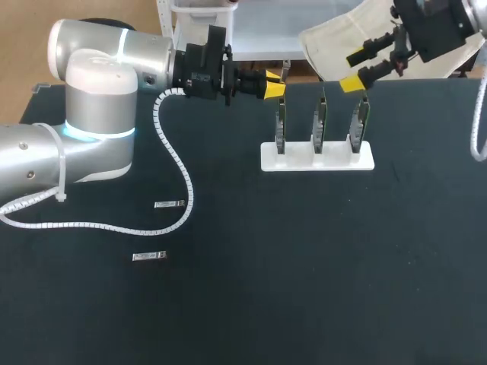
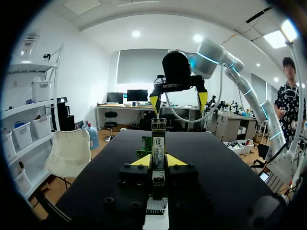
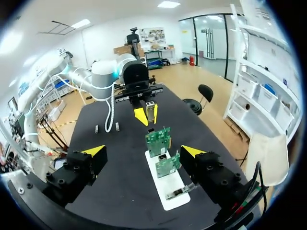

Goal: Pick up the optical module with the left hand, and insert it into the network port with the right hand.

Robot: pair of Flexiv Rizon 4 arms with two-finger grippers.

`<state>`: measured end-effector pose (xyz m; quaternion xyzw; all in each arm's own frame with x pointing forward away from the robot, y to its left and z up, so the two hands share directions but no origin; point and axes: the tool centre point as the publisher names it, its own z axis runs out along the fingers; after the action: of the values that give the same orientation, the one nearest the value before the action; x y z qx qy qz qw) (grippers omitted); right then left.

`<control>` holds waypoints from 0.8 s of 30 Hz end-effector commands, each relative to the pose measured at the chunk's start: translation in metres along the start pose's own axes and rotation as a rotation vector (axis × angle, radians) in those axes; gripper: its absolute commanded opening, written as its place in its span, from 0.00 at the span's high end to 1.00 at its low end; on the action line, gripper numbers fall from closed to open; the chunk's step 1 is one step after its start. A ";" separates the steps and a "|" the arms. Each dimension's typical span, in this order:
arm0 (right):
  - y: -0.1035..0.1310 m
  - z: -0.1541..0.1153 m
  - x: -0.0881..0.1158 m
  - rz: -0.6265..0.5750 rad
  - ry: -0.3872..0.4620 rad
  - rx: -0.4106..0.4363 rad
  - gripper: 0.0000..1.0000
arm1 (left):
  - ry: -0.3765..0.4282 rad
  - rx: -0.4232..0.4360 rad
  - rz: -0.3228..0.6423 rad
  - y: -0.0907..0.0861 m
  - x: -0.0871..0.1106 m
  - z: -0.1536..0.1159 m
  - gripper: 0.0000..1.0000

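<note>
My left gripper (image 1: 275, 86) is shut on the optical module (image 2: 158, 143), a slim metal stick that pokes out ahead of its yellow tips. It hovers just behind the leftmost of three green port boards (image 1: 280, 125) standing upright in a white base (image 1: 317, 157). In the right wrist view the held module (image 3: 150, 111) sits beyond the boards (image 3: 158, 140). My right gripper (image 1: 354, 68) hangs open and empty above the far side of the rightmost board (image 1: 359, 122). From the left wrist view it (image 2: 178, 101) faces me over the table.
Two spare modules lie flat on the dark table, one (image 1: 167, 204) near the left arm's white cable and another (image 1: 149, 256) closer to the front. The cable (image 1: 179, 163) loops across the table's left part.
</note>
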<state>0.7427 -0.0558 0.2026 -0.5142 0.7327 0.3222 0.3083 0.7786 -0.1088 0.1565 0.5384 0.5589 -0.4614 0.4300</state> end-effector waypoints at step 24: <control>-0.028 0.047 -0.033 -0.162 0.046 -0.144 0.00 | -0.002 0.002 0.001 0.001 0.001 0.000 1.00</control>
<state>0.7699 -0.0117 0.1976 -0.5895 0.6837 0.3109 0.2974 0.7786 -0.1088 0.1566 0.5384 0.5589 -0.4614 0.4299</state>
